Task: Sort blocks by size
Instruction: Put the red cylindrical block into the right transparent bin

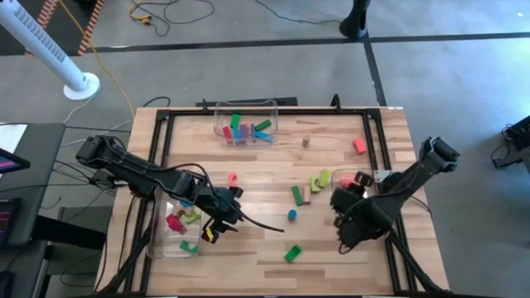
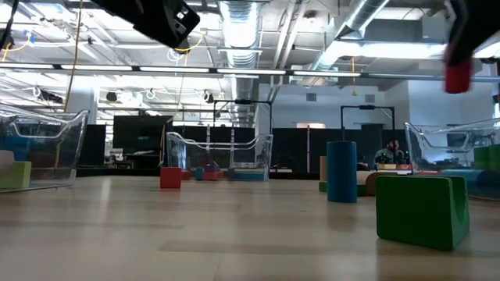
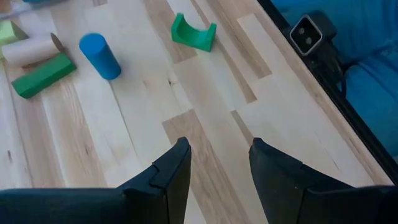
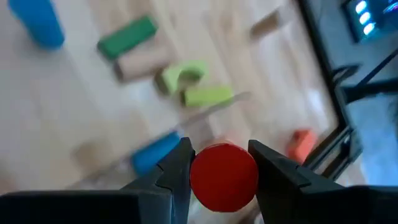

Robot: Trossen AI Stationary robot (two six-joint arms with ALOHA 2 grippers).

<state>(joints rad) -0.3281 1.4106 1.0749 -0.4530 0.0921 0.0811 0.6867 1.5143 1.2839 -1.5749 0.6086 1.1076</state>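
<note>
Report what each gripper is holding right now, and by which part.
The right gripper holds a red cylinder block, its fingers pressing opposite sides of the round body. The left gripper holds nothing; only bare table shows between its fingers.
</note>
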